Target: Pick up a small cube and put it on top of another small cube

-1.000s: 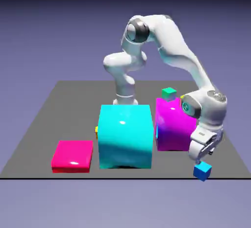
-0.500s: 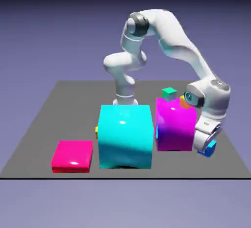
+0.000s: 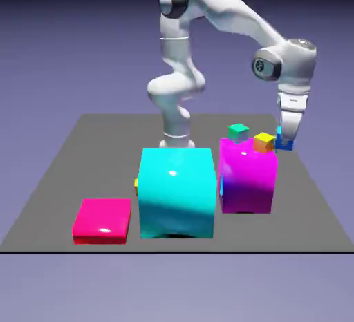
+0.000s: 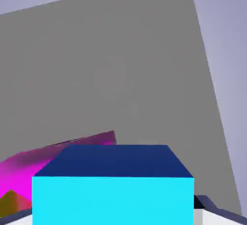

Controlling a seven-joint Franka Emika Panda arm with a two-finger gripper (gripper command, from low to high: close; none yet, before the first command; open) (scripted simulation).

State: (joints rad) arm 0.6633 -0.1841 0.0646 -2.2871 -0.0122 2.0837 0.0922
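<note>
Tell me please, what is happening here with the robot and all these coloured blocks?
The white arm's gripper is shut on the small blue cube and holds it in the air, beside the big magenta block. A tiny orange cube and a tiny green cube show at that block's top. The big cyan block and a flat pink block rest on the grey table. The blue cube is not yet stacked.
</note>
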